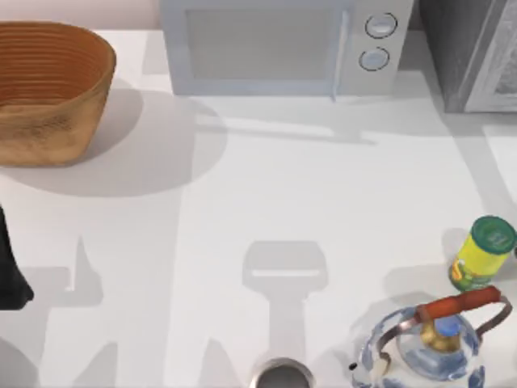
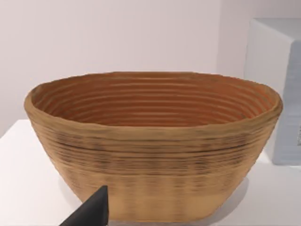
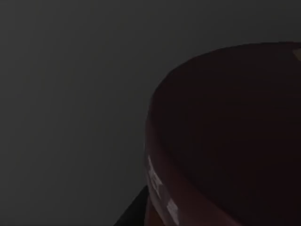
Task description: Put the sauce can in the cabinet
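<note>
Right wrist view is dark. Our left arm [image 1: 12, 271] sits parked at the table's [image 1: 242, 202] left edge; claw states: cannot tell.

My left arm [image 1: 10, 267] sits at the bench's far left edge in the top view, a dark shape low over the surface. In the left wrist view one dark fingertip [image 2: 91, 209] of the left claw pokes into view. The right wrist view is dark.
</note>
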`<act>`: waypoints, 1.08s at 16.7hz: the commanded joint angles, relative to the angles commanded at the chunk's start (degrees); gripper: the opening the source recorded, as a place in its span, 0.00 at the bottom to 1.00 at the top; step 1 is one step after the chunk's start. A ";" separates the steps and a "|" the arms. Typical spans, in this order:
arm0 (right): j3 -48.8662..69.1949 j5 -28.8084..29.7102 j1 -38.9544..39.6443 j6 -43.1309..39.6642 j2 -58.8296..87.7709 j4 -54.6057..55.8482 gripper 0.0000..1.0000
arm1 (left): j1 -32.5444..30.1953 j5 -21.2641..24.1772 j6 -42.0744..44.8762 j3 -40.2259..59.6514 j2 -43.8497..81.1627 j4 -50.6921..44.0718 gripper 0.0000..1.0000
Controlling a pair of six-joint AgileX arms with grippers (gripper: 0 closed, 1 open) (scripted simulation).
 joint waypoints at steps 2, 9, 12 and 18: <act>0.00 0.00 0.00 0.00 0.00 0.00 0.15 | 0.00 0.00 0.00 0.00 0.00 0.00 1.00; 0.00 0.00 0.00 0.00 0.00 0.00 0.68 | 0.00 0.00 0.00 0.00 0.00 0.00 1.00; 0.00 0.00 0.00 0.00 0.00 0.00 0.90 | 0.00 0.00 0.00 0.00 0.00 0.00 1.00; 0.00 0.00 0.00 0.00 0.00 0.00 1.00 | 0.00 0.00 0.00 0.00 0.00 0.00 1.00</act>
